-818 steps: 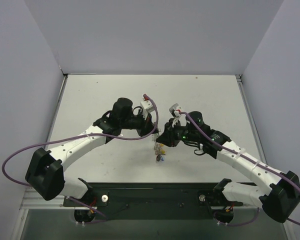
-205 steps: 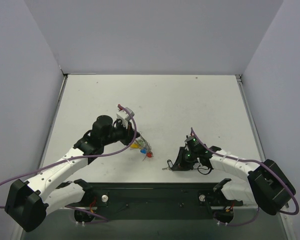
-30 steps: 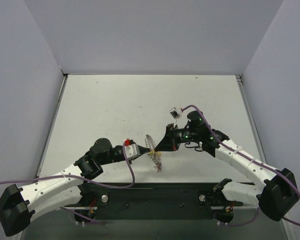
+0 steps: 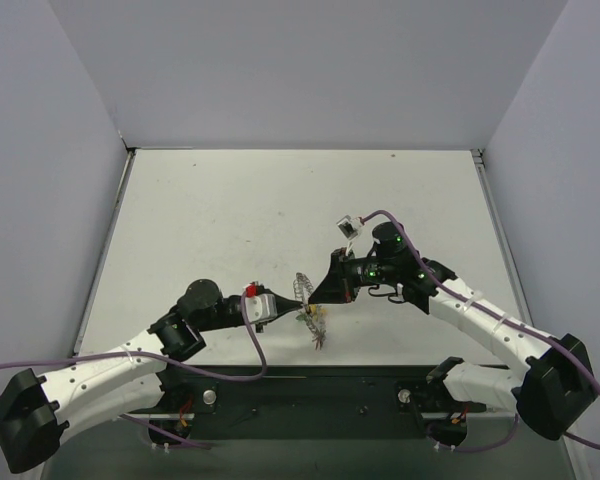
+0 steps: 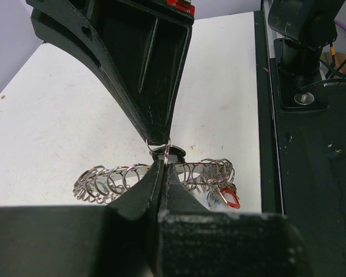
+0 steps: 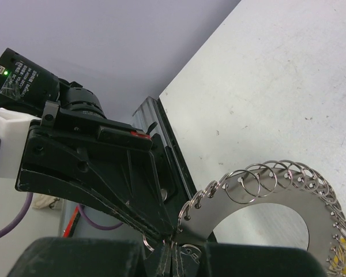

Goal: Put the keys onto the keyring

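Note:
The keyring (image 4: 302, 285) is held off the table between my two grippers; it is a flat grey ring edged with several small wire loops. In the left wrist view it (image 5: 118, 179) runs across behind my fingertips. A few keys (image 4: 318, 323) hang from it, a red one (image 5: 230, 198) among them. My left gripper (image 4: 292, 303) is shut (image 5: 161, 166) on a small loop at the ring's edge. My right gripper (image 4: 314, 297) is shut (image 6: 173, 257) tip to tip against the left, pinching what looks like a small black-headed key (image 5: 176, 153) at the keyring's rim (image 6: 242, 210).
The white table (image 4: 230, 210) stretches back to the grey walls. The black base rail (image 4: 310, 390) with both arm mounts lies just below the hanging keys. Purple cables (image 4: 255, 340) trail along both arms.
In the last second my left gripper edged slightly away from the right one. Earlier, the left held the ring alone while the right was down at the table by a loose key.

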Robot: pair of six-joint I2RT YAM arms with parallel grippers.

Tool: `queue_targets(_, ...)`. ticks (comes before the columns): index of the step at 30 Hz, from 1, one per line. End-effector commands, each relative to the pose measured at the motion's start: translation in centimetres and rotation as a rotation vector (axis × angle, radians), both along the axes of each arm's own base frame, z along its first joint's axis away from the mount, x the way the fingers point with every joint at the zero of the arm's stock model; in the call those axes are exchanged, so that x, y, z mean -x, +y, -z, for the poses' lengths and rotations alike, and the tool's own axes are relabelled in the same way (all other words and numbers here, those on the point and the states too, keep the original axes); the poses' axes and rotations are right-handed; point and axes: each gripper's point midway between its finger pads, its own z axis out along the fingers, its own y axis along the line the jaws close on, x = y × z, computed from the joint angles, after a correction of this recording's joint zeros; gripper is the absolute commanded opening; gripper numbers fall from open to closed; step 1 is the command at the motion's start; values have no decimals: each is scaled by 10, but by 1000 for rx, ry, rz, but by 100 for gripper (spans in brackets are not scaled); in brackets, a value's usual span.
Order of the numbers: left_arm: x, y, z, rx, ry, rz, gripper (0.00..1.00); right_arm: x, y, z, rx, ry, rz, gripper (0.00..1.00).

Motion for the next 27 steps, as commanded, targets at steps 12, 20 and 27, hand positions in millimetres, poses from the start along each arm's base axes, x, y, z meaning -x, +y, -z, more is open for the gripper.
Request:
queue_targets(12,-12,-6,-26,49,-59,-49,0,3,5,-13,-39,-35,-36,0)
queue_targets(20,-27,0,-21,23,-39,-143,0,2,5,-15,-39,-33,-30,0)
queue_targets(27,-33,0,-16,-3,-21,-181,0,3,8,-18,-42,-31,-31,0)
